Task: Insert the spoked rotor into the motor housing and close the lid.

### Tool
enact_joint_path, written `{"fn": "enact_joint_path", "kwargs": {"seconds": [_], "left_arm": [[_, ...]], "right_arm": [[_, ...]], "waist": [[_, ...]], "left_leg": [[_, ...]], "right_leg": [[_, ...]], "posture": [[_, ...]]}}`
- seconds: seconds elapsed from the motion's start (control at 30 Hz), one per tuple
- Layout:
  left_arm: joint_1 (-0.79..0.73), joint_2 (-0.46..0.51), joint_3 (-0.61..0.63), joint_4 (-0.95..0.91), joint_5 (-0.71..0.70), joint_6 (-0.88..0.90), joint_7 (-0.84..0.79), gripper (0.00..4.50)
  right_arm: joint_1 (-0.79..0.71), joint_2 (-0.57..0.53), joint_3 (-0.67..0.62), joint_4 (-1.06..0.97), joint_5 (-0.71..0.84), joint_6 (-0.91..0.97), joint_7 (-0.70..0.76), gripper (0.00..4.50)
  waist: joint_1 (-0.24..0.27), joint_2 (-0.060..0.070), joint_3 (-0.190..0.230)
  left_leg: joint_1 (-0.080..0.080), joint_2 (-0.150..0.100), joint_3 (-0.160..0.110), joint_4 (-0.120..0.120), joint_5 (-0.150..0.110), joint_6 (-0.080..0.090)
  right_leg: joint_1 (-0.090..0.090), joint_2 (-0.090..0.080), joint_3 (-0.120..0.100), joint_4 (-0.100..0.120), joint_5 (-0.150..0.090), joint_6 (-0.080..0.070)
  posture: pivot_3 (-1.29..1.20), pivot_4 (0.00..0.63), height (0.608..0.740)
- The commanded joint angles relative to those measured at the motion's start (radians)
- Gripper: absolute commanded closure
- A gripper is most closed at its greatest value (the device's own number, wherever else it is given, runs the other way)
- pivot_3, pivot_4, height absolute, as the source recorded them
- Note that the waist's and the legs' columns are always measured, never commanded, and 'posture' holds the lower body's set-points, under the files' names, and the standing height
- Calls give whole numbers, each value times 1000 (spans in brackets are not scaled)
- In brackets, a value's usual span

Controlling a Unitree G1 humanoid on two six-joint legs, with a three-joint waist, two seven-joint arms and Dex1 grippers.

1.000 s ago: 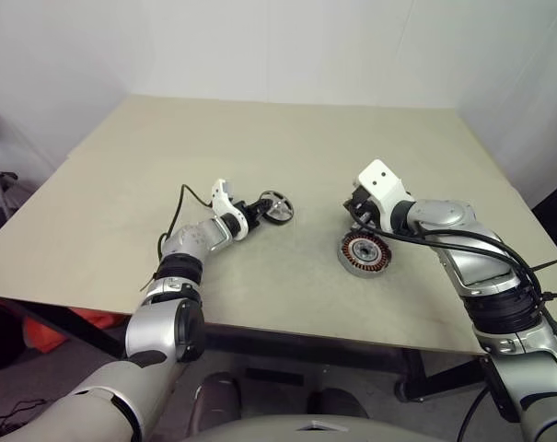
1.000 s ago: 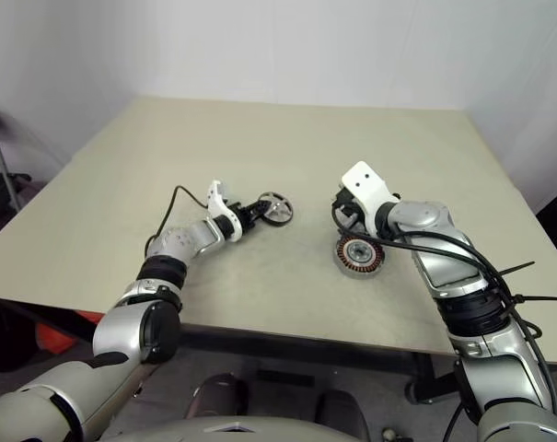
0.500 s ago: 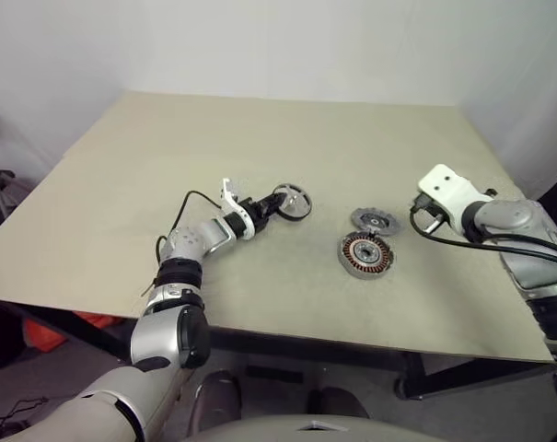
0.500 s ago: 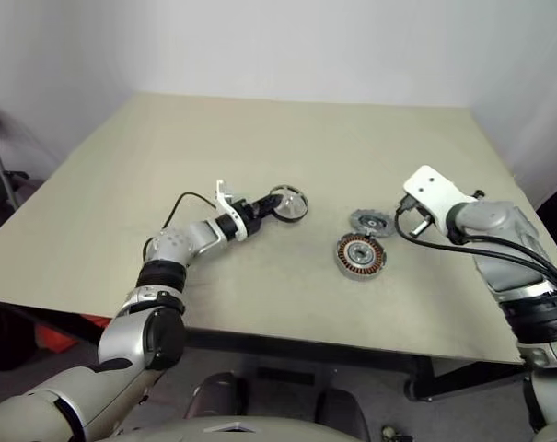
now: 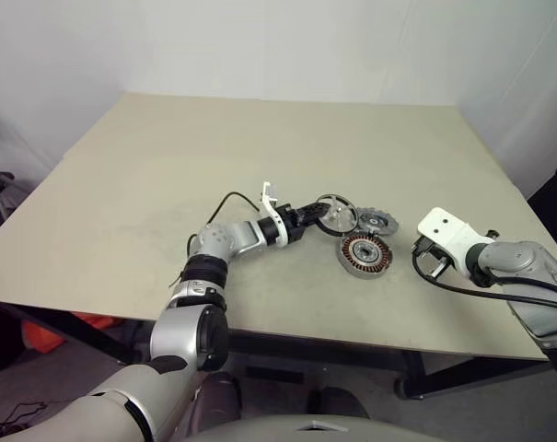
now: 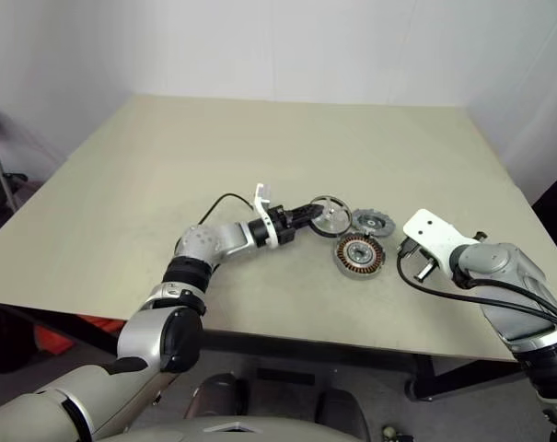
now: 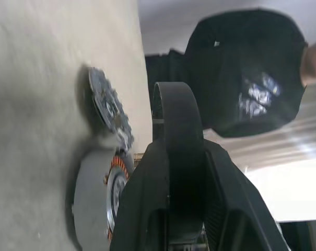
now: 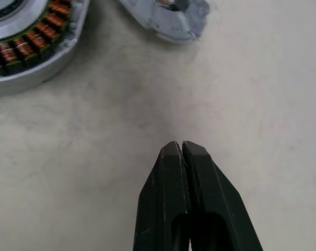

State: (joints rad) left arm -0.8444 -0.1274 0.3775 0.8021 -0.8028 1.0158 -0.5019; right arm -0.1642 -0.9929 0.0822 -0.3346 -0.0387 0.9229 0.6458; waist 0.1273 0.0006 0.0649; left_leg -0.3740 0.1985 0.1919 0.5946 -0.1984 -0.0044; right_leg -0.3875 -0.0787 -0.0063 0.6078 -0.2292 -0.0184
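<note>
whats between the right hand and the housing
Nothing: bare table runs from the shut right hand to the housing. The right wrist view shows it best; the lid sits off to one side.

Left arm reaches forward and across toward the centre, forearm low over the desk (image 5: 121,184), wrist roughly level. Left hand (image 5: 317,214) points level toward the right, fingers clamped on the spoked rotor (image 5: 334,214), held off the surface. Right arm bent out to the right side; right hand (image 8: 181,151) angled downward, fingers pressed together, holding nothing.
</note>
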Motion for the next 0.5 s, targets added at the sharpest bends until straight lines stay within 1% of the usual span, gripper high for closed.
{"fn": "enact_joint_path", "kwargs": {"seconds": [0.03,0.23,0.5], "left_arm": [[-53,-57,-22,17,-5,0,-45,4031],[-92,-83,-57,103,23,-24,-91,4031],[-161,-115,-107,187,67,-44,-162,4031]], "right_arm": [[30,-16,-63,-58,-17,35,-26,4500],[114,-32,-107,-145,-1,79,-14,4500],[164,32,-97,-279,21,160,-45,4500]], "waist": [[1,0,0],[5,0,0],[8,1,-1]], "left_leg": [[0,0,0,0,0,0],[0,-1,0,0,0,0],[2,-1,0,0,0,0]], "right_leg": [[0,0,0,0,0,0],[0,-1,0,0,0,1],[2,-2,0,0,-1,1]], "posture": [[0,0,740],[0,0,740],[0,0,740]]}}
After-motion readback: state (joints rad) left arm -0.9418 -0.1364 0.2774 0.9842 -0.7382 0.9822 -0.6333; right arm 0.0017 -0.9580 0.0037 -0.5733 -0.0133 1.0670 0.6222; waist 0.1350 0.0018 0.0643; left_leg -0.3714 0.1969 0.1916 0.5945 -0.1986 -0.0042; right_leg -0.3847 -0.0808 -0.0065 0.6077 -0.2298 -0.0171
